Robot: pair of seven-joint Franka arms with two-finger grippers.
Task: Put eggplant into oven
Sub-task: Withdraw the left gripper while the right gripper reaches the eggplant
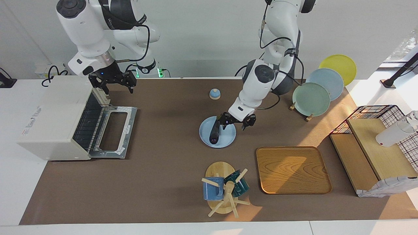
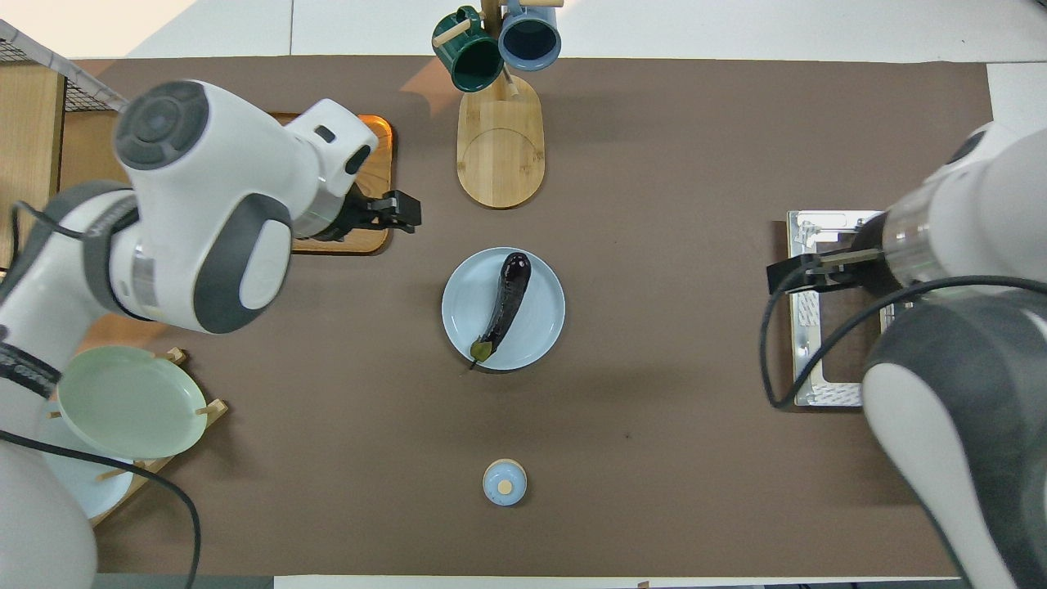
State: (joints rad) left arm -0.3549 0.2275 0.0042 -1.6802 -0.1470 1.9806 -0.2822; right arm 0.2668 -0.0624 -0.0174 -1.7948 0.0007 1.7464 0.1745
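The dark purple eggplant [image 1: 214, 131] [image 2: 507, 299] lies on a light blue plate [image 1: 228, 138] [image 2: 541, 331] mid-table, its stem end toward the robots. The cream oven [image 1: 49, 120] stands at the right arm's end with its door [image 1: 112, 132] [image 2: 806, 327] folded down open. My left gripper [image 1: 235, 125] [image 2: 401, 211] is open and empty. It hangs in the air beside the plate toward the left arm's end, apart from the eggplant. My right gripper [image 1: 114, 86] [image 2: 773, 276] is open and empty above the open oven door.
A mug rack [image 1: 223, 191] [image 2: 499, 123] with a blue and a green mug stands farther from the robots than the plate. A wooden tray [image 1: 292, 169] [image 2: 378, 143] lies beside it. A small blue knobbed lid [image 1: 214, 94] [image 2: 505, 483], a plate rack [image 1: 312, 98] [image 2: 123, 401] and a wire shelf [image 1: 375, 147] are also there.
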